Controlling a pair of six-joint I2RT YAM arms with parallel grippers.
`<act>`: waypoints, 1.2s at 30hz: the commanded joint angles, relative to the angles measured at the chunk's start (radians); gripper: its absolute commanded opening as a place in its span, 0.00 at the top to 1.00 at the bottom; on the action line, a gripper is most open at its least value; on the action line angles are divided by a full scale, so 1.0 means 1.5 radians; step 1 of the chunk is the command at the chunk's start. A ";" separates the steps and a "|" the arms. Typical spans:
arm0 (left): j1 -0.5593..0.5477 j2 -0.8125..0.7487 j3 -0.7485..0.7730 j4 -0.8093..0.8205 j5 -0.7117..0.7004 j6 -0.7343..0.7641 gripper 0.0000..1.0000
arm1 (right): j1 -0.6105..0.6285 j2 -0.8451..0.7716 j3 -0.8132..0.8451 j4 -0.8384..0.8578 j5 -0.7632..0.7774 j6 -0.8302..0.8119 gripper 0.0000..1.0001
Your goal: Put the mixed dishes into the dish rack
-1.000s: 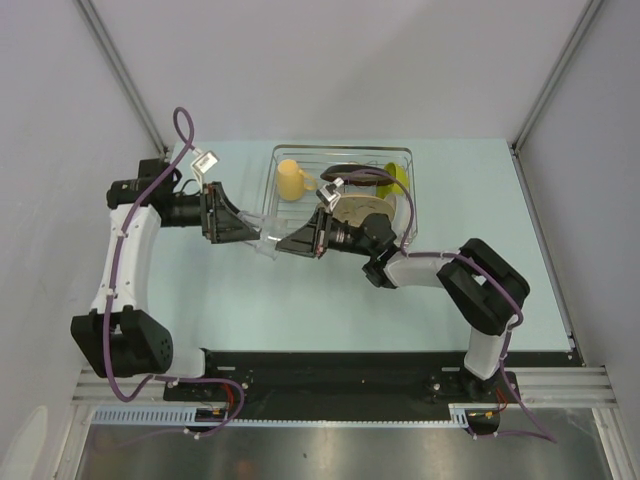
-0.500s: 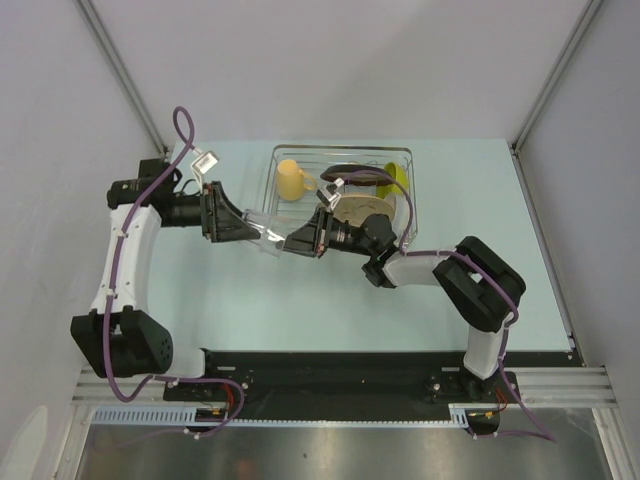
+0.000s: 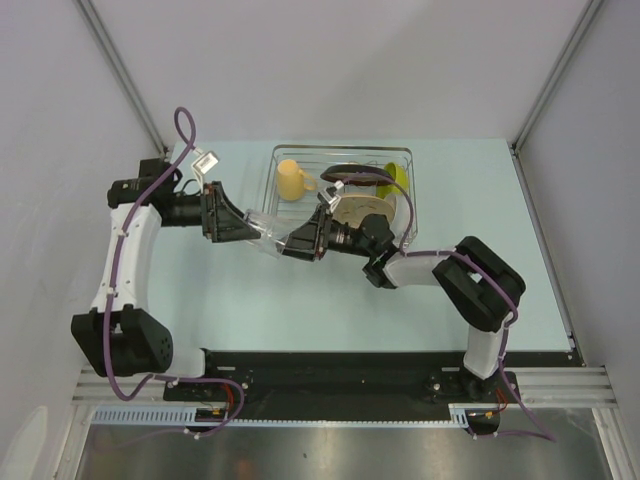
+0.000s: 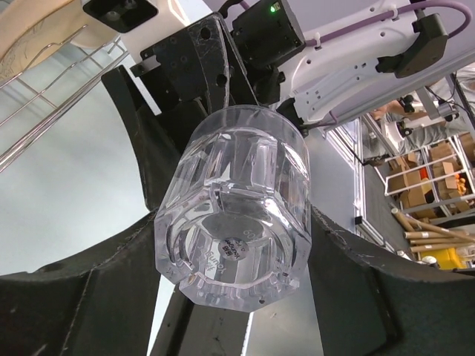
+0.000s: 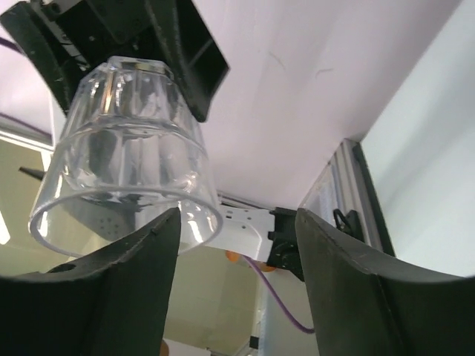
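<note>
Between my two grippers: small clear glass (image 4: 234,237), in the air, just near-left of the dish rack (image 3: 345,150).
Left gripper (image 3: 252,228): squeezing the glass's bottom end, mouth pointing out.
Right gripper (image 5: 237,215): jaws wide, I think to let go of it.

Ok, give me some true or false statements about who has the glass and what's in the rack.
1. The left end effector grips the small clear glass. True.
2. The right end effector is shut on the glass. False: its fingers are spread open near the glass's rim.
3. The cream-yellow mug sits in the dish rack. True.
4. The glass stands on the table. False: it is held up off the table, tilted.
</note>
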 commanded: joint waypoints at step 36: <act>-0.301 0.385 0.473 0.169 -0.851 -0.200 1.00 | -0.143 -0.857 -0.096 -0.841 0.203 -0.414 0.00</act>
